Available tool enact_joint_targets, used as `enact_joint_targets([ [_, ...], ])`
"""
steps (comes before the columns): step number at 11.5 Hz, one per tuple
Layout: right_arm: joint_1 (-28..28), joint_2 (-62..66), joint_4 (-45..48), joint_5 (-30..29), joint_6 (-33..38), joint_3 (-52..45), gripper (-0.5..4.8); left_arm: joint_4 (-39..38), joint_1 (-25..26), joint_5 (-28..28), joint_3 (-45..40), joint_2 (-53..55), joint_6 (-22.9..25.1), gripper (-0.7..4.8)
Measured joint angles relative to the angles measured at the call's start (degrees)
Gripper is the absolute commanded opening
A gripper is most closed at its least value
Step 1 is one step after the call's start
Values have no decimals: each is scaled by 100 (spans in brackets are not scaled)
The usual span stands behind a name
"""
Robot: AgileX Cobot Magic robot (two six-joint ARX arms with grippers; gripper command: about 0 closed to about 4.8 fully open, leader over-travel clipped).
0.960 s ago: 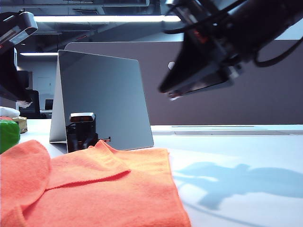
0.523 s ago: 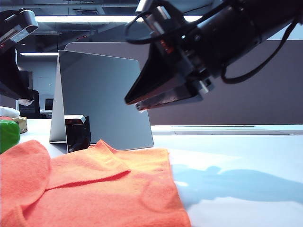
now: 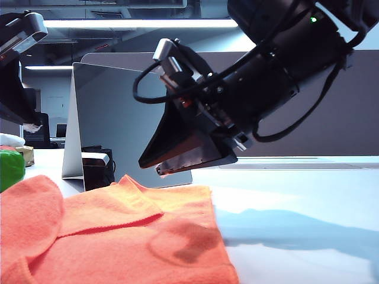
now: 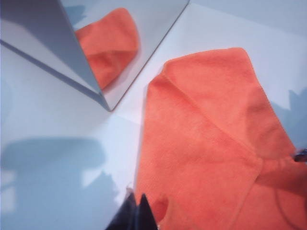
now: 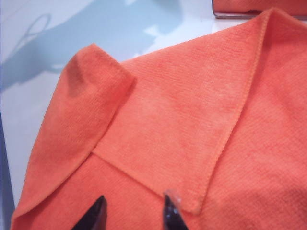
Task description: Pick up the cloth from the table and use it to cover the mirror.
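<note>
The orange cloth [image 3: 118, 236] lies rumpled on the white table [image 3: 296, 201], with one corner folded over, in front of the mirror [image 3: 127, 118], which stands upright on its stand. My right gripper [image 3: 159, 170] hangs low over the cloth's far edge. In the right wrist view it [image 5: 135, 207] is open, its fingertips [image 5: 170, 203] just above the cloth [image 5: 182, 120] by the folded flap. My left gripper [image 4: 136, 208] is shut with nothing in it, above the cloth's [image 4: 206, 143] edge, near the mirror [image 4: 48, 43]. Both arms show in the exterior view.
A green round object [image 3: 10, 168] sits at the left edge beside the cloth. A dark brown partition wall [image 3: 308, 106] runs behind the table. The mirror's base [image 5: 259, 7] lies just beyond the cloth's far corner. White tabletop stretches to the right.
My right arm has swung down and to the left, from high over the table to just above the cloth; its shadow now falls on the cloth. The left arm has kept still.
</note>
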Motion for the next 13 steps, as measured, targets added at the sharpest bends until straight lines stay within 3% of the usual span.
enact_joint_targets([
  [3, 0, 494, 85, 0, 20, 13, 159, -7, -2, 0, 0, 0, 2, -5],
  [4, 0, 680, 109, -4, 50, 13, 205, -7, -2, 0, 0, 2, 0, -5],
  [5, 0, 802, 494, 216, 63, 13, 212, -9, -2, 0, 0, 2, 2, -5],
  [10, 13, 1270, 732, 426, 293, 299, 206, -151, 0, 2, 0, 2, 0, -5],
  [12, 157, 1397, 728, 407, 348, 472, 126, -181, -2, 2, 0, 4, 0, -5],
  [13, 199, 1397, 728, 404, 348, 485, 37, -181, -2, 2, 0, 2, 0, -5],
])
